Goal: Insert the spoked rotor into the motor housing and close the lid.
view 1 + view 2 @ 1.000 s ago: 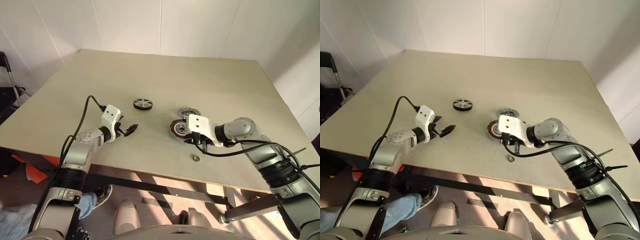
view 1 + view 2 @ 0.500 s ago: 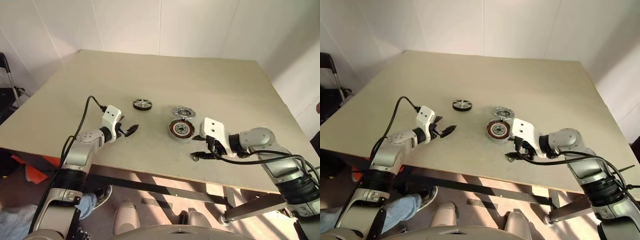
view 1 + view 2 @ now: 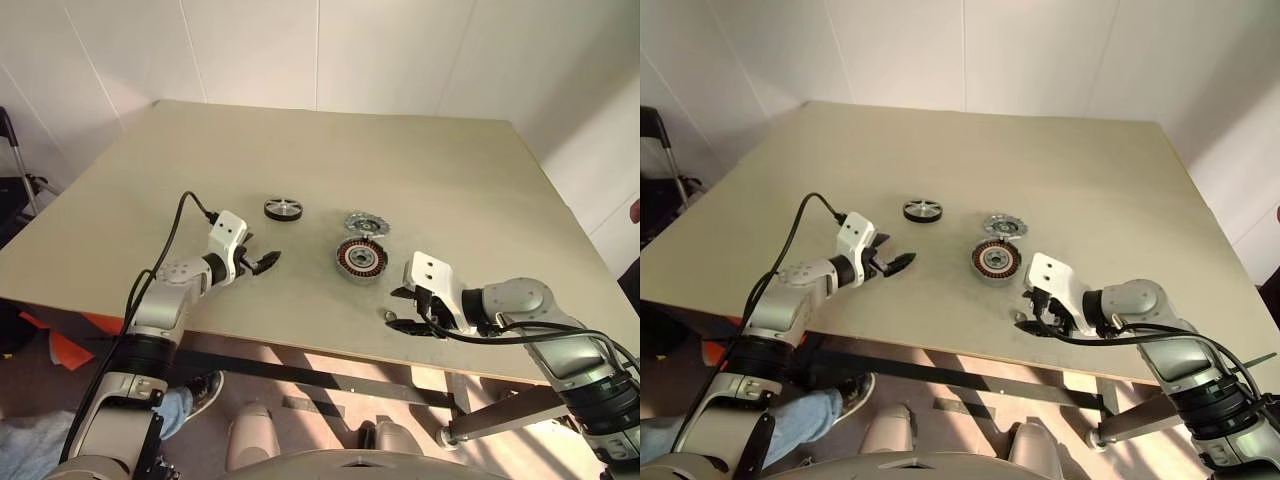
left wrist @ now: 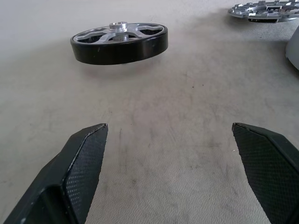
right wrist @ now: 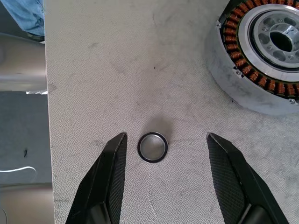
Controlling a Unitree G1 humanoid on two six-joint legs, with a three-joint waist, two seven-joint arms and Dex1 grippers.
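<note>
- Spoked rotor [image 3: 284,208] – flat on the table [image 3: 430,170], hub up, far side of the left gripper [image 3: 268,262], w/ a gap between them. In your left wrist view it sits ahead of the fingers, off toward the one at [image 4: 77,161]. Nothing's touching it.
- Motor housing [image 3: 361,257] – flat on the table, copper windings and silver centre face up, open. Right of the rotor, well apart from it.
- Lid [image 3: 366,222] – just beyond the housing on its far side, very close to it; can't tell if the rims touch. Not on the housing.
- Small dark ring [image 5: 153,147] – near the table's front edge, on the near side of the housing, apart from it.
- Right gripper [image 3: 1032,310] – jaws spread, holding nothing; in your right wrist view the ring lies on the table between the two fingers [image 5: 110,170], neither one touching it. Housing's off to one side of that gripper, clear of it.
- Left gripper – jaws wide apart, empty, low over bare table, pointing toward the middle of the table.
- Person's shoe and jeans leg [image 3: 190,395] on the floor under the front edge, your left side.
</note>
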